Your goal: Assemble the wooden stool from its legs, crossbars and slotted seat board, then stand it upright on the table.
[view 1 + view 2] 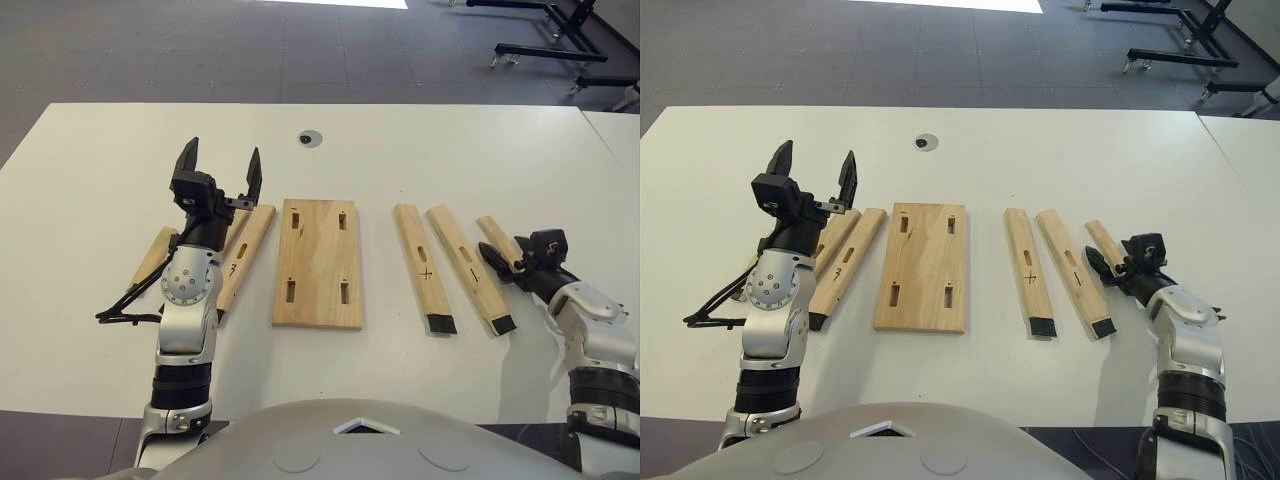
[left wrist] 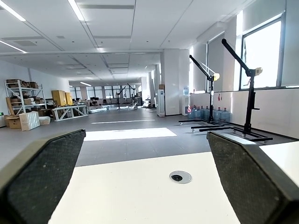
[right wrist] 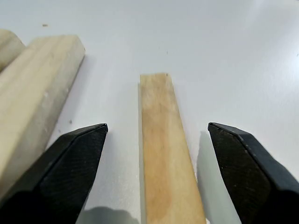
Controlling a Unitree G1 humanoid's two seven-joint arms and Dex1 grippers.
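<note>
The two eye views look from the robot's head forward and down on the white counter (image 1: 480, 150). They share nearly the whole scene, with the seat board (image 1: 318, 262) in the middle; the right eye view is only a little shifted sideways. The left wrist view sits just behind the raised left tool (image 1: 225, 158) and faces level over the counter toward the hall (image 2: 121, 98). The right wrist view lies very near to the counter and looks along a thin crossbar (image 3: 164, 154) between the spread fingers (image 3: 70, 163) of the right tool (image 3: 158, 126).
</note>
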